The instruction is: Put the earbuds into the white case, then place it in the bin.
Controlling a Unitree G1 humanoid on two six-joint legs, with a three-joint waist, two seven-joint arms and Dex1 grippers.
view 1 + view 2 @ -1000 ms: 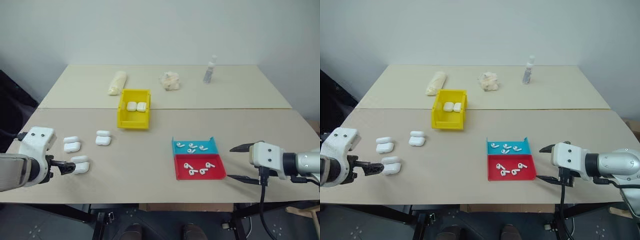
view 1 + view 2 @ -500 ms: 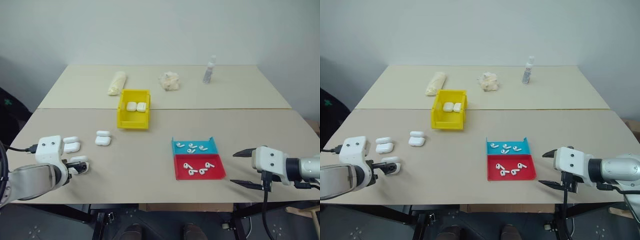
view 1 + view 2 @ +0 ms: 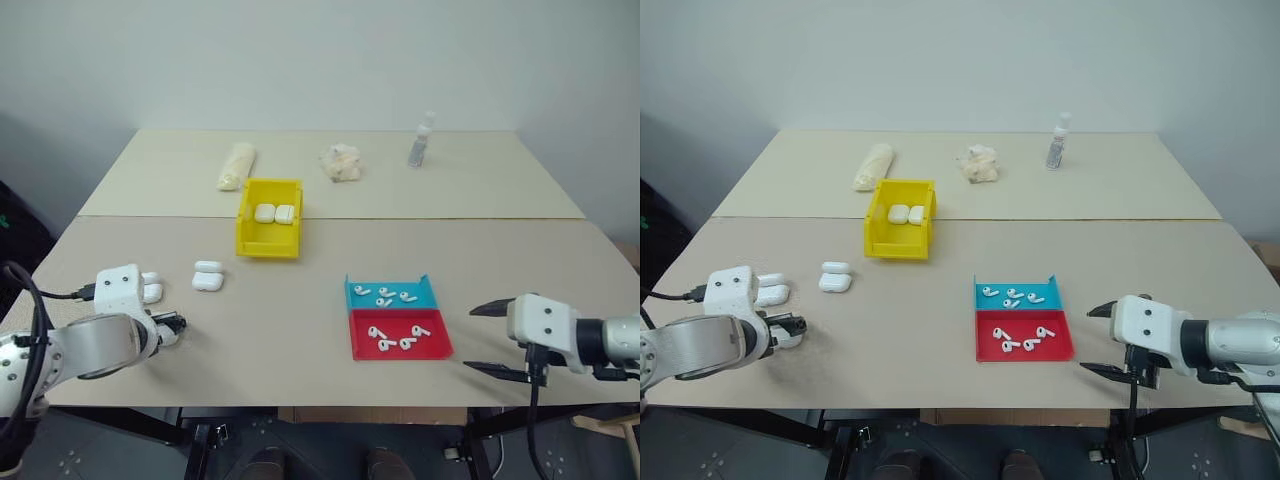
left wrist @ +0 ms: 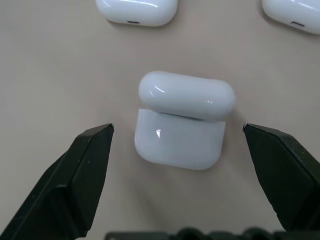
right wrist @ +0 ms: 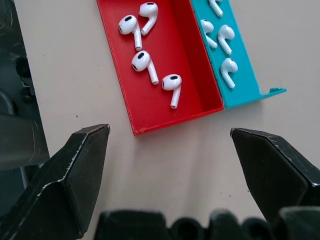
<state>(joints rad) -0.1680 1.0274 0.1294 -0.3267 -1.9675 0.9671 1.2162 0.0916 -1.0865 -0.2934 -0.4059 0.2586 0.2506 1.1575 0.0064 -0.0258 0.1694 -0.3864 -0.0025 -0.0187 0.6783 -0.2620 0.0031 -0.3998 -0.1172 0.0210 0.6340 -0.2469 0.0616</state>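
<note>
Left gripper (image 4: 177, 145) hangs jaws wide over a small glossy white rounded case (image 4: 182, 119) near the table's (image 3: 300, 340) front-left corner, fingers either side, not touching. Right gripper (image 5: 172, 165) also spread wide, empty, by the front-right edge beside the shallow red tray (image 5: 165, 107) of tiny white stemmed earbuds (image 5: 145, 62). Bright yellow plastic bin (image 3: 268, 245) sits mid-table, two white cases inside.

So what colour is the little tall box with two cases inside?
Bright yellow: the small plastic bin, clearest in the left eye view.
</note>
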